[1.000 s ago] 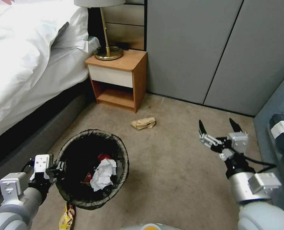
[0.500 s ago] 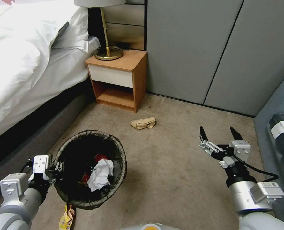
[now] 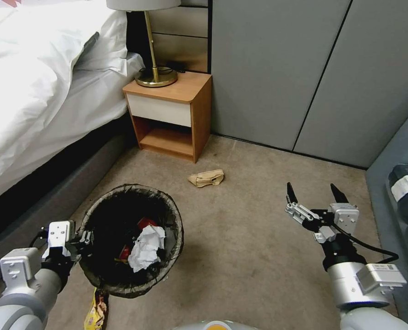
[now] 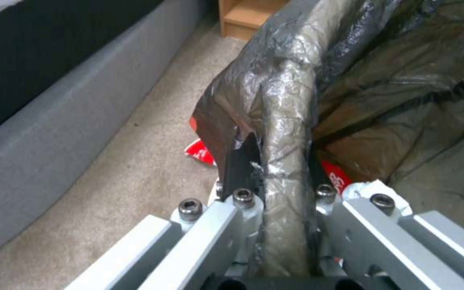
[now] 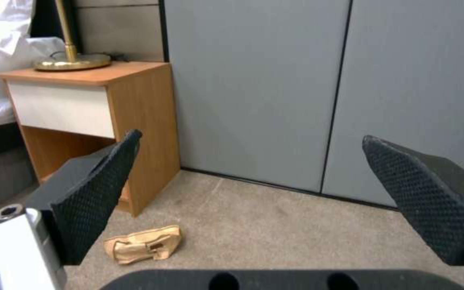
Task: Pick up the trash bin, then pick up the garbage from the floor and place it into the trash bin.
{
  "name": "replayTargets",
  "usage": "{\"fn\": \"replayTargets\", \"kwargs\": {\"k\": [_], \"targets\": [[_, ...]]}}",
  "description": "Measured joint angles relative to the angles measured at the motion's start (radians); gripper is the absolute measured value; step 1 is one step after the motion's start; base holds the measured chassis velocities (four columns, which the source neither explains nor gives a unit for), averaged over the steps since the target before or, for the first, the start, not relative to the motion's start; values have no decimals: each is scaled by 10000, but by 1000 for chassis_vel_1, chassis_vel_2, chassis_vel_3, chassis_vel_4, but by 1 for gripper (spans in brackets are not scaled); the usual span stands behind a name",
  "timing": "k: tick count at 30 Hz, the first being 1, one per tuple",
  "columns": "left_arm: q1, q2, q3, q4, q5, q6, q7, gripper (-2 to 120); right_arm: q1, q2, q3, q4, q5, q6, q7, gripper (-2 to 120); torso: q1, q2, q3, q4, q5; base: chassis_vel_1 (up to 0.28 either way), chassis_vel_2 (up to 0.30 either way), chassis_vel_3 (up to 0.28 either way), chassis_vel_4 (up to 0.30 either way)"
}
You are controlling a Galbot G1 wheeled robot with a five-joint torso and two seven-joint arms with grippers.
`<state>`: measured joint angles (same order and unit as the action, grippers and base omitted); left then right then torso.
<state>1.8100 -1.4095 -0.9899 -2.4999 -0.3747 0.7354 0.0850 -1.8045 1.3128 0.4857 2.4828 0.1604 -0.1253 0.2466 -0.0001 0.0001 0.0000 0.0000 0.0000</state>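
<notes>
Lying ahead-left of the right pincer (image 3: 314,193), tan paper bag (image 3: 206,177)

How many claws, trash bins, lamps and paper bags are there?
Claws: 2, the left claw shut on the bin's rim and the right claw open above the carpet
Trash bin: 1
Lamp: 1
Tan paper bag: 1
Total: 5

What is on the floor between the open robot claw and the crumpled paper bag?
Only bare beige carpet in the head view, between right end effector and tan paper bag.
</notes>
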Motion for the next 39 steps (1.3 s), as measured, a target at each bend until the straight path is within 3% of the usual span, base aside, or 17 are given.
{"fn": "replayTargets", "kwargs": {"k": [19,39], "targets": [[-80,69,-26,0,-104,0,12,1,9,135,-379,-228,-281,0,-41,100,1,0,0,0,0,-52,47,41,-52],[-49,103,-62,0,-270,0,-3,1,49,126,-476,-329,-285,3,-67,100,0,0,1,0,0,-115,111,117,-109]]}}
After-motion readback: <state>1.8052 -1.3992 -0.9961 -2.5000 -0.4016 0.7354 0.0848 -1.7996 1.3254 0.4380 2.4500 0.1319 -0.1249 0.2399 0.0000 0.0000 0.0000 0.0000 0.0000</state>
